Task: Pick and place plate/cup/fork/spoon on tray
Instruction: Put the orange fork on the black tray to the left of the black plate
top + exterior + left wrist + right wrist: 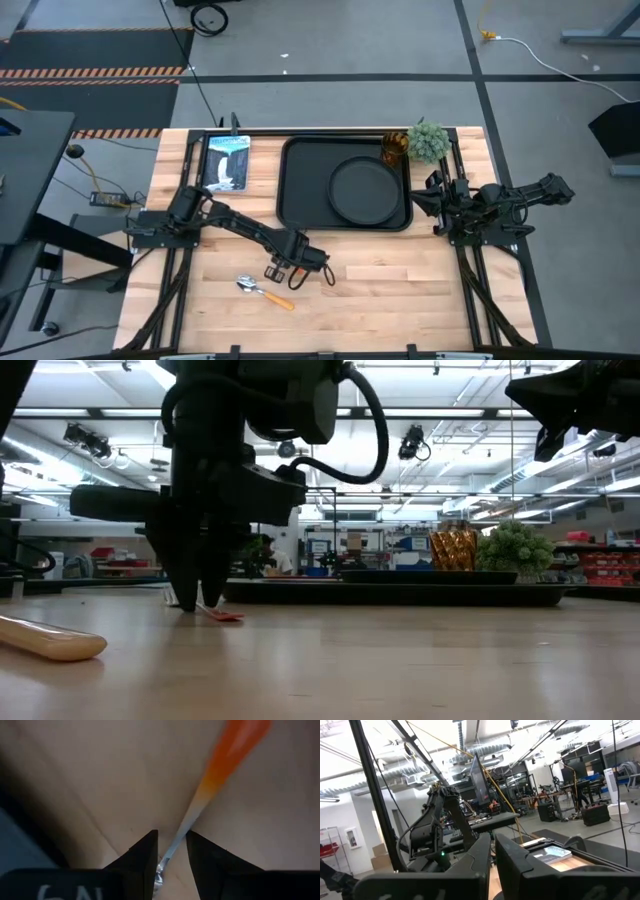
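The black tray lies at the table's far middle with the round black plate in its right half. The amber cup stands at the tray's far right corner and also shows in the low view. The spoon lies flat on the table near the front; its handle shows in the low view. My left gripper is down at the table, just right of the spoon, part open around the fork. My right gripper is shut and empty, raised right of the tray. My left gripper has the fork's thin silver neck between its two fingers, just below where the orange handle begins. The fingers point down from above and lie across the fork. The fork lies flat on the table, its orange handle sticking out past the fingertips.
A green potted plant stands at the table's far right, beside the cup. A flat book or tablet with a picture lies left of the tray. Bare wood stretches along the front right.
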Robot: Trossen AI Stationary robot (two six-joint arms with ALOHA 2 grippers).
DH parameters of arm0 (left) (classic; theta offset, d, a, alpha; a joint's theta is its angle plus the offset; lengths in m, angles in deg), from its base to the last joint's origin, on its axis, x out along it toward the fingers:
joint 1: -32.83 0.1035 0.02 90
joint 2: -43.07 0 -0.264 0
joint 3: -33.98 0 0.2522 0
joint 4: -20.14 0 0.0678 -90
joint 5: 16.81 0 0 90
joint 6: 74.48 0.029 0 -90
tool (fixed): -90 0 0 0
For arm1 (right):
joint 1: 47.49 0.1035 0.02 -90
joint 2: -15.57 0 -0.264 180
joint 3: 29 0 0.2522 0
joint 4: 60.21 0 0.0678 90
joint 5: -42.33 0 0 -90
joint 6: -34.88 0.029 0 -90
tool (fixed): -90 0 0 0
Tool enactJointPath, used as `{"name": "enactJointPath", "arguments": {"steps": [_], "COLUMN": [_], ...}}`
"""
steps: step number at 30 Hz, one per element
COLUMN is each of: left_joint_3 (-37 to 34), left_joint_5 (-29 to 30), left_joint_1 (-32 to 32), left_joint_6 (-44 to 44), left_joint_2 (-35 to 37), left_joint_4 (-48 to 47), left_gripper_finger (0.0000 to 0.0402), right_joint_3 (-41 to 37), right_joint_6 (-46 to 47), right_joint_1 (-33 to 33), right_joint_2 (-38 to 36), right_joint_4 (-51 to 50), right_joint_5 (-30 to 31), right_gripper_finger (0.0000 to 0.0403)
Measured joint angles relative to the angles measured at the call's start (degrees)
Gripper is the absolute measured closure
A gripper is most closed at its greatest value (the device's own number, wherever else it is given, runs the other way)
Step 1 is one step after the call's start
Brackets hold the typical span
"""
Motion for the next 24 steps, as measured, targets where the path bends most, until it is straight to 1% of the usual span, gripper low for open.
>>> {"name": "enactJointPath", "arguments": {"steps": [4, 8, 11, 15, 20, 24], "left_joint_3": [-0.9, -0.9, -1.0, -1.0, -1.1, -1.1], "left_joint_5": [-2.3, -1.9, -3.3, -7.4, -7.8, -8.0], "left_joint_1": [0.7, 0.8, 1.3, 2.8, 3.4, 3.6], "left_joint_6": [10.6, 17.5, 19.1, 19.5, 19.5, 19.5], "left_joint_2": [0.2, 0.1, 0.1, 0.0, 0.0, 0.0], "left_joint_4": [0.5, 0.5, 0.4, 0.4, 0.4, 1.2], "left_gripper_finger": [0.0286, 0.0292, 0.0308, 0.0339, 0.0384, 0.0391], "right_joint_3": [0.0, 0.0, 0.0, 0.0, 0.0, 0.0], "right_joint_6": [0.0, 0.0, 0.0, 0.0, 0.0, 0.0], "right_joint_1": [0.0, 0.0, 0.0, 0.0, 0.0, 0.0], "right_joint_2": [0.0, 0.0, 0.0, 0.0, 0.0, 0.0], "right_joint_4": [0.0, 0.0, 0.0, 0.0, 0.0, 0.0], "right_joint_5": [0.0, 0.0, 0.0, 0.0, 0.0, 0.0], "right_gripper_finger": [0.0369, 0.0369, 0.0369, 0.0369, 0.0369, 0.0369]}}
